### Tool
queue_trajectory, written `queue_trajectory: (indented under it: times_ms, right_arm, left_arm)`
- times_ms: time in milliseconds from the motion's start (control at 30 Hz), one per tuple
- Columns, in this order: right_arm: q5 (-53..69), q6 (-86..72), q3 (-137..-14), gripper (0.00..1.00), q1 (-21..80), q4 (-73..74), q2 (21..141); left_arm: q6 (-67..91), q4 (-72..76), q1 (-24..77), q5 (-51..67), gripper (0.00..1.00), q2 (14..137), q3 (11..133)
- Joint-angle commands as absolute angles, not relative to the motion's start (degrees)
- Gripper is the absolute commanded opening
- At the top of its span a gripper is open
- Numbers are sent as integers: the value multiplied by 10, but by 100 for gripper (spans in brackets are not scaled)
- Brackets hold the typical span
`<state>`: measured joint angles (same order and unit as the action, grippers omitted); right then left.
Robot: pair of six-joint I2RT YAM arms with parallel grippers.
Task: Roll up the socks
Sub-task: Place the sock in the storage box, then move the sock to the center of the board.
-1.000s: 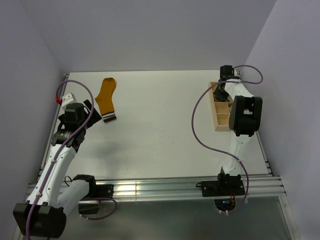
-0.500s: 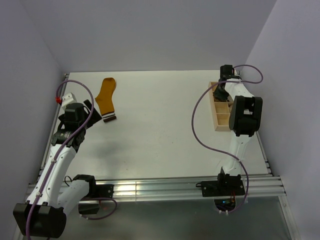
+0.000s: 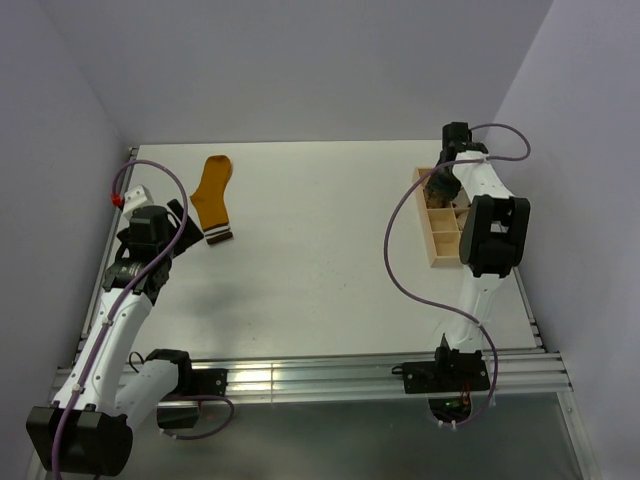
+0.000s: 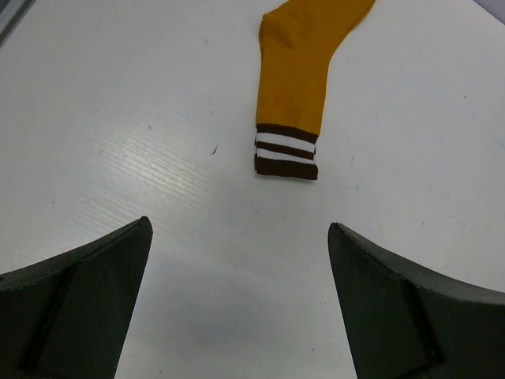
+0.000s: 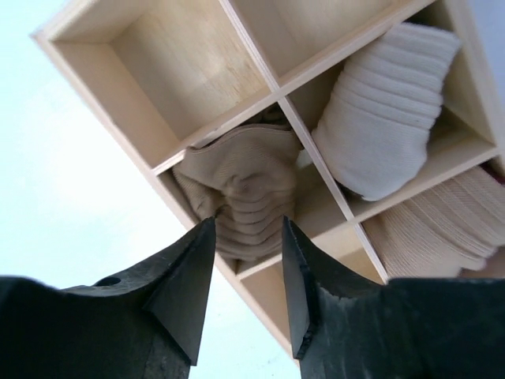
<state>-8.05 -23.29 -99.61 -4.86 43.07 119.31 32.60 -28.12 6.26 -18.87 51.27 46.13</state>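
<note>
Between the right jaws: the tan-brown sock (image 5: 237, 185), bunched up; the jaws are opening, letting go of its ribbed fabric.
Around that sock: one compartment of the wooden box (image 5: 95, 87), on the side facing the open bench (image 3: 320, 230).
Beside it: two cream-white bundles (image 5: 387, 110) in the compartments across the divider.
Between the left jaws: only bare bench; they are released wide and hold nothing.
Ahead of the left jaws: the mustard-orange sock (image 4: 296, 71), lying flat, its striped cuff toward the jaws but apart from them.
Surface: white and matt, with faint scratches; the box stands near the right edge and the mustard-orange sock near the far left corner, well apart.
Room: pale lilac-grey walls (image 3: 300, 70) on three sides.
Change from half a second ago: the right wrist has swung a little toward the far right and its purple cable (image 3: 395, 250) has moved with it; the left arm and the mustard-orange sock are where they were.
</note>
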Motion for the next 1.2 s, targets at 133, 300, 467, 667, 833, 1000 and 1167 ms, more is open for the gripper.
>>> queue_trajectory:
  times_ms: [133, 300, 467, 667, 833, 1000, 1167]
  right_arm:
    - [-70, -228, -1027, 47, -47, 435, 1116]
    - [-41, -219, -969, 47, -42, 389, 1051]
    - [-54, -195, -897, 55, -19, 315, 943]
    - [-99, -146, -780, 68, 41, 225, 790]
    - [-94, -140, -659, 79, 75, 120, 632]
    - [-33, -141, -514, 83, 80, 19, 458]
    - [16, -185, -393, 89, 81, -36, 267]
  left_arm:
    - [322, -265, 64, -186, 100, 507, 459]
    - [323, -265, 62, -185, 99, 506, 459]
    - [324, -263, 60, -183, 99, 502, 458]
    - [326, -262, 55, -183, 100, 499, 457]
    - [328, -259, 53, -178, 99, 503, 456]
    - [330, -251, 51, -160, 99, 512, 453]
    - [332, -244, 50, -142, 99, 525, 449]
